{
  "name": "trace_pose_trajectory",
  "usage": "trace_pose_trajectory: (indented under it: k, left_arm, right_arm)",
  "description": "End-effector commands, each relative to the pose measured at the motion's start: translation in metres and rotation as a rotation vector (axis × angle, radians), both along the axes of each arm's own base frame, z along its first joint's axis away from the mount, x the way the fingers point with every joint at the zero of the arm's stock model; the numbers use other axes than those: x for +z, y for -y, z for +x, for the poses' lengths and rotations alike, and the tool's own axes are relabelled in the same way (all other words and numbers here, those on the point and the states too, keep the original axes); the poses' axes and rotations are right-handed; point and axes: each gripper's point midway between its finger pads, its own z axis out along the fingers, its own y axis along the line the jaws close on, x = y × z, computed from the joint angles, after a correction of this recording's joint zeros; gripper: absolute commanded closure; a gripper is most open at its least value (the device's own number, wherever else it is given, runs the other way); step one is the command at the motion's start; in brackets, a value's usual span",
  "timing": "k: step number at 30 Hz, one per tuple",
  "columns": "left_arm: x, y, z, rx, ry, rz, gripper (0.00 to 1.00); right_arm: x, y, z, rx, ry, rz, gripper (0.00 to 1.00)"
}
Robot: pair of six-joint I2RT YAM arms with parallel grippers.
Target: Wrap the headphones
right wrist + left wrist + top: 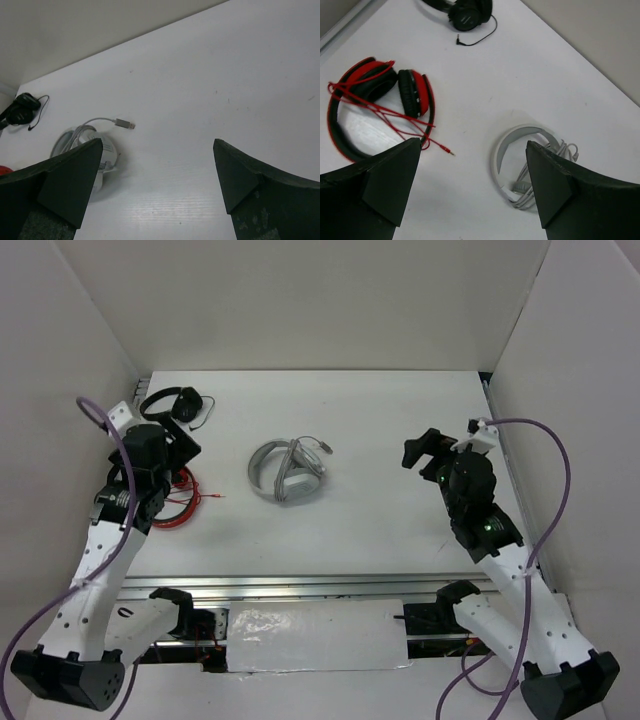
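Note:
The light grey headphones lie folded in the middle of the table, with the grey cable wound round them and the metal plug sticking out to the right. In the left wrist view the headphones lie below and right of centre, partly behind one finger. In the right wrist view they show at the left, with the plug lying free on the table. My left gripper is open and empty to their left, above the table. My right gripper is open and empty to their right.
Red and black headphones with a loose red cable lie under my left gripper and also show in the left wrist view. Smaller black headphones lie at the back left. White walls stand on three sides of the table.

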Motion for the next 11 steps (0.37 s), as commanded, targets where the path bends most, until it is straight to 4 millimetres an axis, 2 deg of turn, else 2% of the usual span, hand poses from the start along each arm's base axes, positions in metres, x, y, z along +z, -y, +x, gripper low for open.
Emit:
trace_pose_trajectory:
  k: [1, 8, 11]
  left_arm:
    - [-0.024, -0.019, -0.025, 0.167, -0.054, -0.044, 0.01]
    - [-0.015, -0.013, -0.033, 0.137, -0.004, -0.048, 0.01]
    - [-0.012, -0.009, -0.034, 0.118, 0.005, -0.048, 0.01]
  right_arm:
    - [-0.012, 0.022, -0.013, -0.128, -0.033, 0.041, 0.00]
    - [-0.017, 0.032, -0.028, -0.168, -0.034, 0.055, 0.00]
    - [-0.011, 0.031, -0.031, -0.162, -0.007, 0.073, 0.00]
